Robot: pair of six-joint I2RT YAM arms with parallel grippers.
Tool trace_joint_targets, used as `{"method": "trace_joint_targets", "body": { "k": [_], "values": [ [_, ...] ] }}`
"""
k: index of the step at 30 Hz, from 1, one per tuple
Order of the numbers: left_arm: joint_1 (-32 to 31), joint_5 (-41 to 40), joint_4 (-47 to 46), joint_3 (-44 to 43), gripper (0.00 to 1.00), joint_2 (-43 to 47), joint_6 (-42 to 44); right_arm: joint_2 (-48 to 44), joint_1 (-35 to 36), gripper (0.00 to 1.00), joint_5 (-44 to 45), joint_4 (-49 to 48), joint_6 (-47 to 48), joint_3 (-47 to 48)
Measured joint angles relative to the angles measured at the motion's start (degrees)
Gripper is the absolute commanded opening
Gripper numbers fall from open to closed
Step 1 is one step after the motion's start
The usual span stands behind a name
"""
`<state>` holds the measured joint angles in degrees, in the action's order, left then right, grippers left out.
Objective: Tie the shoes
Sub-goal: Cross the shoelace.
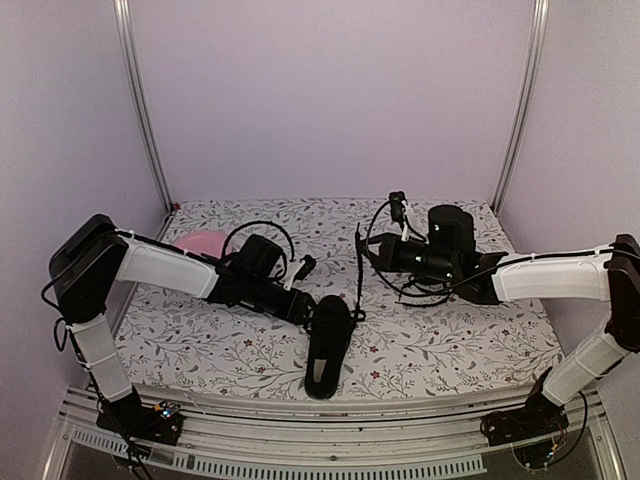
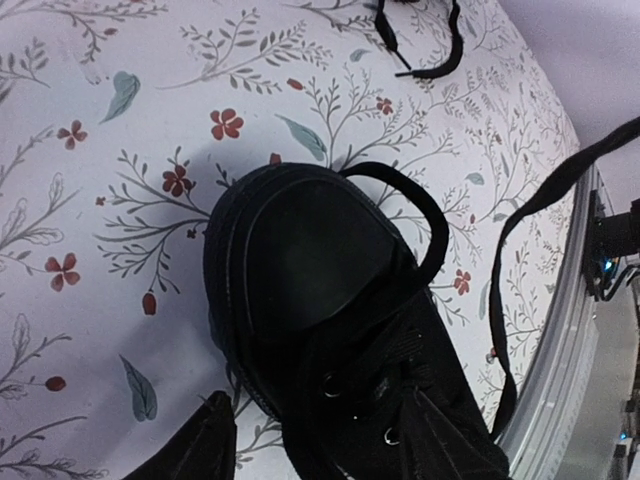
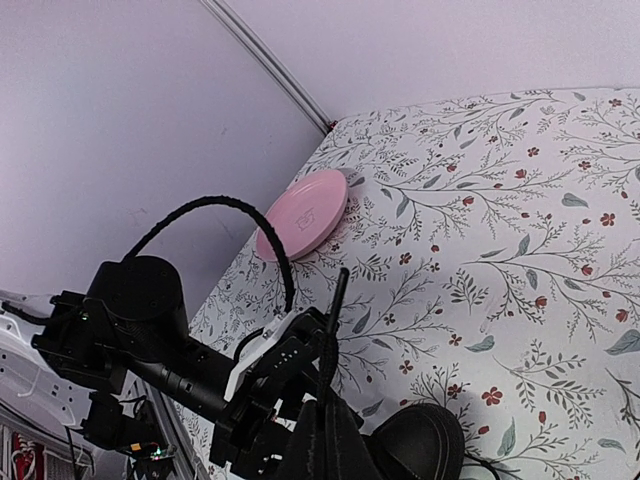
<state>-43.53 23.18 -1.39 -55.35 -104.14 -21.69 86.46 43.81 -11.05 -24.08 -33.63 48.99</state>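
Note:
One black shoe (image 1: 328, 348) lies on the floral cloth near the front edge, its toe (image 2: 305, 265) pointing to the back. My left gripper (image 1: 307, 309) hangs open over its laced part (image 2: 318, 410). One finger (image 2: 195, 445) is beside the shoe and the other (image 2: 440, 430) is over the eyelets. A lace (image 1: 358, 285) runs up from the shoe to my right gripper (image 1: 364, 250), which is shut on it (image 3: 335, 405), with the lace's tip (image 3: 340, 285) sticking out past the fingertips. A second lace forms a loop (image 2: 425, 205) beside the toe.
A pink plate (image 1: 200, 243) (image 3: 303, 213) sits at the back left, behind the left arm (image 3: 140, 330). A loose lace end (image 2: 425, 60) lies on the cloth beyond the toe. The table's metal front rail (image 2: 560, 400) is close to the shoe.

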Motion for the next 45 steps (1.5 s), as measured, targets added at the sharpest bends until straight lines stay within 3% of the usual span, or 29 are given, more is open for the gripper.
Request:
{"method": "trace_joint_targets", "body": {
  "k": [3, 7, 11, 15, 21, 26, 45],
  "values": [
    [0.2, 0.9, -0.5, 0.0, 0.36, 0.0, -1.4, 0.0, 0.0, 0.02, 0.0, 0.0, 0.0, 0.0],
    [0.3, 2.3, -1.5, 0.2, 0.09, 0.0, -2.9, 0.0, 0.0, 0.02, 0.0, 0.0, 0.0, 0.0],
    [0.5, 3.9, -4.0, 1.0, 0.0, 0.0, -3.9, 0.0, 0.0, 0.02, 0.0, 0.1, 0.0, 0.0],
    [0.6, 7.5, -8.7, 2.8, 0.01, 0.8, -4.6, 1.1, 0.0, 0.02, 0.0, 1.0, 0.2, 1.5],
    [0.6, 13.4, -14.0, 3.2, 0.12, 0.9, -4.9, 4.3, 0.0, 0.02, -0.3, 2.3, 0.5, 7.8],
    [0.6, 15.6, -14.4, 1.6, 0.19, 0.2, -4.5, 6.3, 0.0, 0.02, -1.3, 2.3, 0.7, 10.9],
    [0.6, 20.2, -17.2, -1.2, 0.29, -4.6, -4.7, 11.2, 0.0, 0.02, -3.1, 2.2, 0.6, 15.3]
  ]
}}
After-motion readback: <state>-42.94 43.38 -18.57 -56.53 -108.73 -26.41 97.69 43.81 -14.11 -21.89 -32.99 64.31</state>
